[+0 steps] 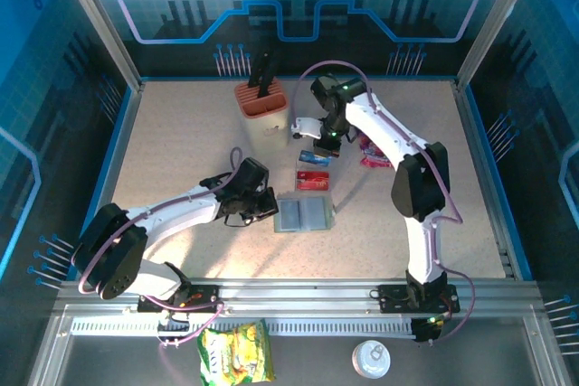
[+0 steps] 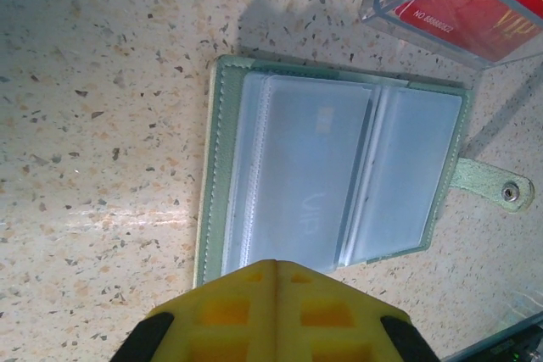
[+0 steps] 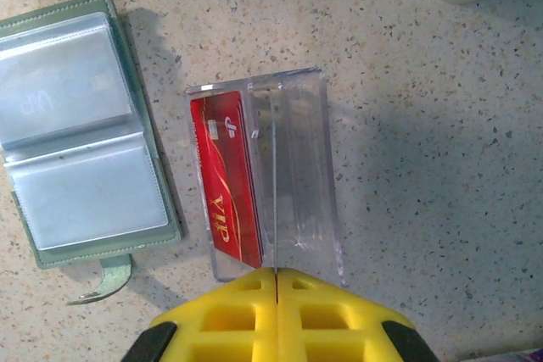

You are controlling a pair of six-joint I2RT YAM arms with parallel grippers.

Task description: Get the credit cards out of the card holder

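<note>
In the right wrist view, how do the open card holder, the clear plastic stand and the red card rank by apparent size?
1. card holder: largest, even with its left edge cut off by the frame.
2. clear plastic stand: somewhat smaller.
3. red card: clearly smallest, covering only the left part of the stand.

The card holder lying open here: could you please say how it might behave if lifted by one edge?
The card holder would probably flop at its centre fold, lying open as two soft panels. Its glossy clear sleeves look slippery, so a pinch may slip.
</note>
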